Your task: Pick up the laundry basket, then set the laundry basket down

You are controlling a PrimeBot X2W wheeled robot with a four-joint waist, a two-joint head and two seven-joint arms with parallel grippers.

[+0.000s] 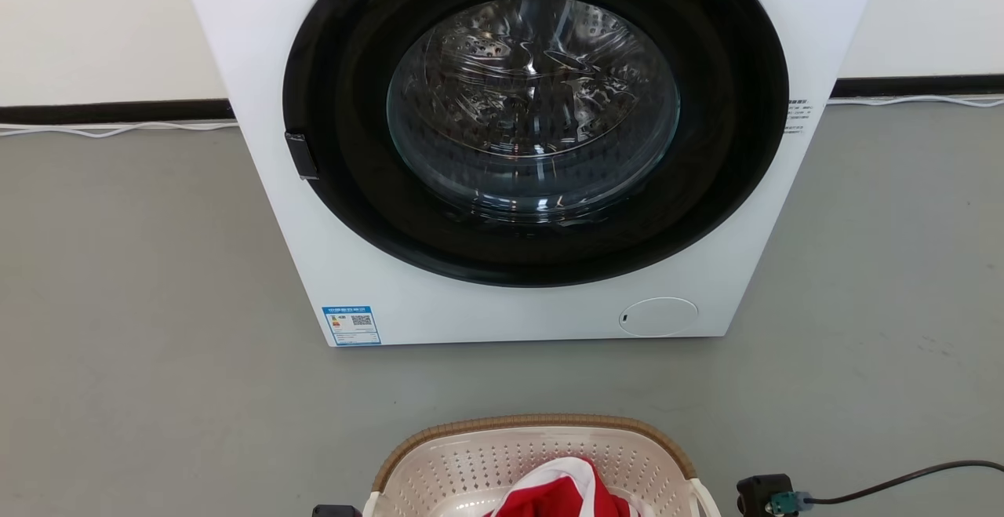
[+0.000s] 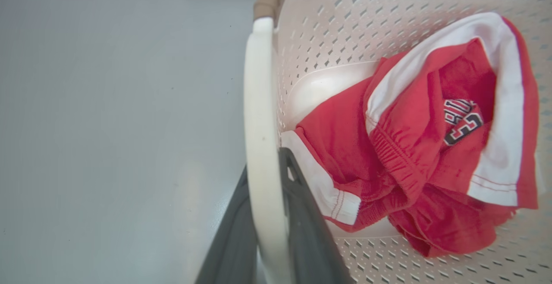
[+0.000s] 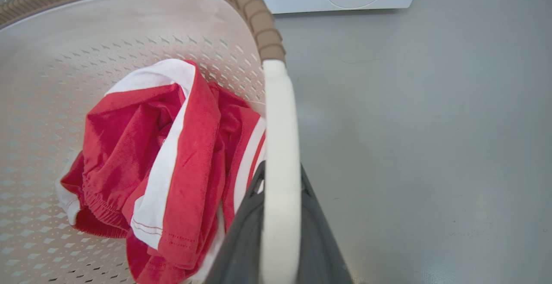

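Washing machine (image 1: 533, 148) fills the head view's upper centre. The laundry basket (image 1: 471, 462) is at bottom centre, near it, with a black cable (image 1: 902, 476) at lower right. The wrist views reveal a red-and-white garment (image 2: 409, 146) inside. They also show the left gripper (image 2: 265, 167) and right gripper (image 3: 280, 172), each clamped on a white handle.

Brightness: all views were evenly, brightly lit.
Glare: highlights were caught on the door glass (image 1: 533, 109) of the washing machine (image 1: 510, 313).
Shadows: a faint one was cast on the floor (image 1: 141, 305) at the machine's foot.
Focus: the near handle (image 2: 261, 103) of the laundry basket (image 2: 345, 25) was rendered soft.
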